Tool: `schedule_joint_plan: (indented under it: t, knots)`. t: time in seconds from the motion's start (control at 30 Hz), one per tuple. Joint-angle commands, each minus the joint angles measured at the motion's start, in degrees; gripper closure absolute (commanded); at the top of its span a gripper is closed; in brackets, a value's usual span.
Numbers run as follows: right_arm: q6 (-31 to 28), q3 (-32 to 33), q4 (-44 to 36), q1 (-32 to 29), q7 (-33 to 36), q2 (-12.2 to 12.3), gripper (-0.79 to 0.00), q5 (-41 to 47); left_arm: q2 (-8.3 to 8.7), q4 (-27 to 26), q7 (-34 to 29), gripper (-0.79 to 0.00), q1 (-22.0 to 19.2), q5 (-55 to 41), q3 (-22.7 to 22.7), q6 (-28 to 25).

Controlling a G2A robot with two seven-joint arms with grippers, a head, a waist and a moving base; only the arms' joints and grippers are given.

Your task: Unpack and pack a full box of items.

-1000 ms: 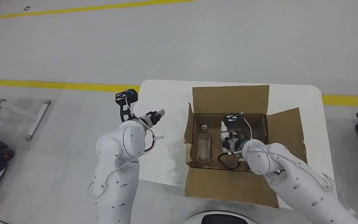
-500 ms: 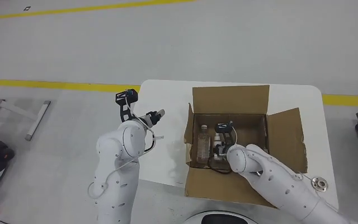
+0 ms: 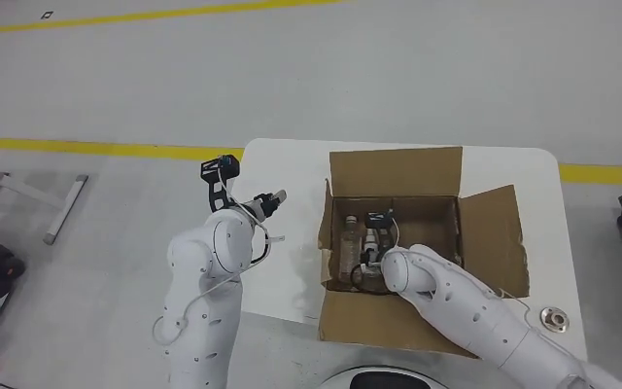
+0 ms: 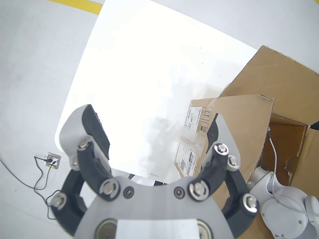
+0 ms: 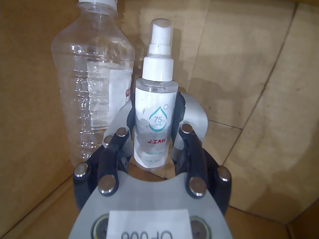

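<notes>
Brown corrugated cardboard box (image 3: 394, 173) sits open with its flaps splayed out on a smooth white table (image 3: 287, 185) with rounded corners. Down inside it, the right gripper (image 5: 155, 108) is clamped on a small spray bottle (image 5: 154, 95). The bottle has a clear round body, a white label and a white pump under a see-through cap. Just beside it is a bigger clear plastic water bottle (image 5: 92, 80) with ribbed sides and a white screw cap, lying along the box's left wall. Can't tell if the two actually touch. The left gripper (image 4: 153, 123) hangs over the left part of the table next to the box, silver fingers with ridged black pads spread wide and nothing between them. The floor (image 3: 97, 78) is plain pale grey with yellow lines (image 3: 97, 148), and there's a floor socket (image 4: 52, 160) with a thin black cable plugged in.
</notes>
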Motion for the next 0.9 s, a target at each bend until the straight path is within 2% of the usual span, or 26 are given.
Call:
schedule_joint_plan:
  t: [0.0, 0.2, 0.37, 0.4, 0.43, 0.5, 0.53, 0.57, 0.77, 0.87]
  knots:
    - [0.0, 0.6, -1.0, -0.4, 0.1, 0.1, -0.77, -0.4, 0.0, 0.0, 0.0, -0.785, 0.0, 0.0, 0.0, 0.0]
    - [-0.1, 4.4, -9.4, -4.5, 2.0, 2.1, -0.785, -5.8, 0.0, 0.0, 0.0, -0.785, 0.0, 0.0, 0.0, 0.0]
    - [-2.8, 12.1, -24.1, -12.7, 3.2, 5.2, -0.785, -11.5, 0.0, 0.0, 0.0, -0.785, 0.0, 0.0, 0.0, 0.0]
    - [-4.2, 14.9, -29.1, -15.8, 3.2, 6.1, -0.754, -13.5, 0.0, 0.0, 0.0, -0.785, 0.0, 0.0, 0.0, 0.0]
    - [-5.6, 17.0, -33.0, -18.0, 3.1, 6.8, -0.471, -15.4, 0.0, 0.0, 0.0, -0.785, 0.0, 0.0, 0.0, 0.0]
    - [-8.2, 20.6, -38.6, -22.0, 2.8, 7.9, -0.283, -18.0, 0.0, 0.0, 0.0, -0.785, 0.0, 0.0, 0.0, 0.0]
    - [-10.1, 22.7, -41.5, -24.3, 2.7, 8.4, -0.074, -19.4, 0.0, 0.0, 0.0, -0.785, 0.0, 0.0, 0.0, 0.0]
    - [-12.2, 24.8, -44.3, -26.6, 2.1, 8.9, 0.0, -20.7, 0.0, 0.0, 0.0, -0.785, 0.0, 0.0, 0.0, 0.0]
    - [-20.2, 35.6, -55.0, -38.7, -4.1, 10.6, 0.0, -24.9, 0.0, 0.0, 0.0, -0.785, 0.0, 0.0, 0.0, 0.0]
    - [-20.0, 37.9, -56.3, -41.3, -5.4, 10.8, 0.0, -25.7, 0.0, 0.0, 0.0, -0.785, 0.0, 0.0, 0.0, 0.0]
